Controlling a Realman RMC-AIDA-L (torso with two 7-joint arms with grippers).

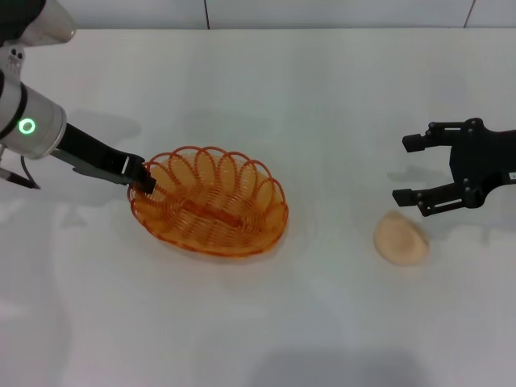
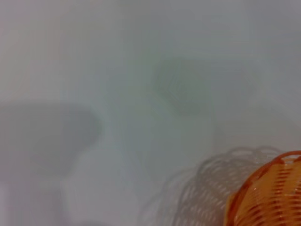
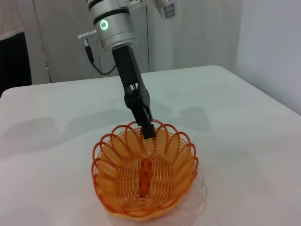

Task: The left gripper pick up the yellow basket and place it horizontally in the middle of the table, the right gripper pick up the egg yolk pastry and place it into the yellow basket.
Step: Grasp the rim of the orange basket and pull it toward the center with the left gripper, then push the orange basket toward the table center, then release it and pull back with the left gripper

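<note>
The yellow basket (image 1: 218,205) lies left of centre on the white table (image 1: 322,97), its long axis running roughly left to right. My left gripper (image 1: 147,181) reaches in from the left and is shut on the looped rim at the basket's left end. The right wrist view shows the same grip (image 3: 148,129) on the basket (image 3: 146,181). The left wrist view shows only an edge of the basket (image 2: 268,197). The egg yolk pastry (image 1: 401,239) lies on the table at the right. My right gripper (image 1: 407,169) is open and empty, just above and behind the pastry.
The table's far edge meets a pale wall at the top of the head view. In the right wrist view the table's far edge and a wall with cables stand behind the left arm (image 3: 113,28).
</note>
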